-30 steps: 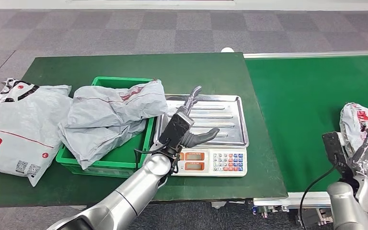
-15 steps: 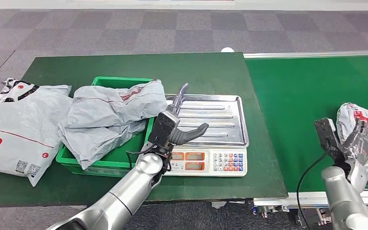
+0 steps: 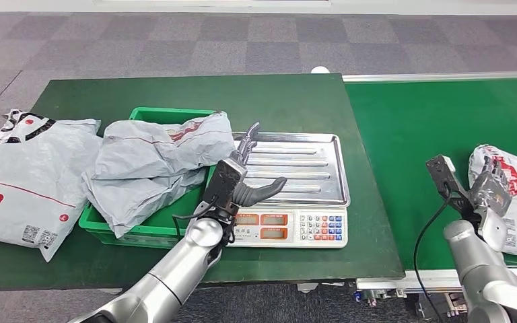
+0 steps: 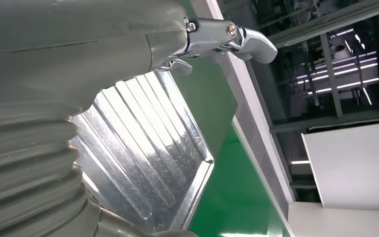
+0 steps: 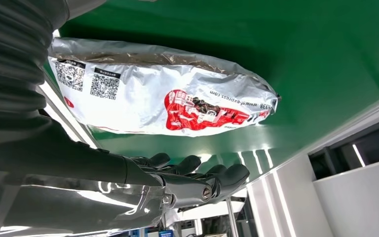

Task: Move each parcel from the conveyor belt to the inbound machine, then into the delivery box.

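Three views split the scene between them. From the head view, the left hand hangs over the near-left part of the steel weighing tray of the scale, fingers spread and thumb stuck out toward the tray's middle, nothing in it. Just to its left, a crumpled grey parcel lies draped over the green delivery box, and another grey parcel lies flat at the far left of the green surface.

On the conveyor belt, the right hand sits beside a white parcel with red print; from the head view alone I cannot tell whether they touch. The right wrist view settles it: the white parcel lies on the belt apart from the fingers, which are open and extended and hold nothing. That view also shows two QR codes on the parcel's label.

The left wrist view shows the ribbed tray close below the hand's grey cover, plus a strip of green surface beyond.
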You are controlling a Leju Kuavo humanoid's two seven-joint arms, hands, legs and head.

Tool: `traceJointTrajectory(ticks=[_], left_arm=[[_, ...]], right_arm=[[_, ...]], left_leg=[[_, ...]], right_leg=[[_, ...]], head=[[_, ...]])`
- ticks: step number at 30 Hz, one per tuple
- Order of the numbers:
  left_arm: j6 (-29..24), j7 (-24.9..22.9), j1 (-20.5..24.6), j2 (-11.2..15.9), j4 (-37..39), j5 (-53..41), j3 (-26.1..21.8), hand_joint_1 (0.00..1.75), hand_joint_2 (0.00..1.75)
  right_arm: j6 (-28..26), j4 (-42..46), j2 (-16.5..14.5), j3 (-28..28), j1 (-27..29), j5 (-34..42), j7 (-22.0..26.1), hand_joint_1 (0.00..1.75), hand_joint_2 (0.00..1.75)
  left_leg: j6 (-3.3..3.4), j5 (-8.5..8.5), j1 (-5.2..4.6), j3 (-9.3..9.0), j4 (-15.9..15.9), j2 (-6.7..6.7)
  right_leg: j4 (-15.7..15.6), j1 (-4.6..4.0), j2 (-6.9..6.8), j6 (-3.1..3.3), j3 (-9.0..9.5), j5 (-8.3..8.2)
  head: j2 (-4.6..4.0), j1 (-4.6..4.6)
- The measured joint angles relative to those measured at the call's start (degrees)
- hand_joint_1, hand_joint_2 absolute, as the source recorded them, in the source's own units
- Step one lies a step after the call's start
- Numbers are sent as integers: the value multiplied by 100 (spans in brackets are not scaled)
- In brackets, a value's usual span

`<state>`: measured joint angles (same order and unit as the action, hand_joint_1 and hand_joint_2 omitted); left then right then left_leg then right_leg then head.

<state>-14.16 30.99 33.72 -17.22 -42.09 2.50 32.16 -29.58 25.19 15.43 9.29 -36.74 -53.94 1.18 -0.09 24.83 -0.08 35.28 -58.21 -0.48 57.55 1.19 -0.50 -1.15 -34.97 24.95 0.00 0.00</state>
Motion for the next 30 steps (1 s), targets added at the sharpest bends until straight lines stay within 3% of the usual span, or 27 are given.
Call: traceJointTrajectory(ticks=[21, 26, 29, 30], left_arm=[[-44, 38, -98, 88, -79, -28, -90, 0, 175], [-93, 62, -194, 119, -148, -51, -190, 0, 175], [-126, 98, -274, 136, -199, -51, -254, 0, 175], [-141, 111, -300, 140, -216, -51, -279, 0, 175]], right_arm=[[18, -113, 0, -134, -53, -114, -76, 0, 175], [-392, -134, -1, -267, -128, -345, -95, 0, 175], [-567, -151, -10, -293, -213, -184, 175, 0, 175], [-578, -154, -20, -293, -231, -117, 277, 0, 131]], left_leg=[[0, 0, 0, 1, 0, -1], [-1, -1, 0, 0, 0, 1], [-1, -1, 1, 0, 0, 0], [-1, -1, 1, 0, 0, 0]], right_leg=[[0, 0, -1, 0, 0, 0], [0, 0, 1, 0, 0, 0], [0, -1, -1, 0, 0, 0], [0, -1, -1, 0, 0, 0]], head=[[0, 0], [0, 0], [0, 0], [0, 0]])
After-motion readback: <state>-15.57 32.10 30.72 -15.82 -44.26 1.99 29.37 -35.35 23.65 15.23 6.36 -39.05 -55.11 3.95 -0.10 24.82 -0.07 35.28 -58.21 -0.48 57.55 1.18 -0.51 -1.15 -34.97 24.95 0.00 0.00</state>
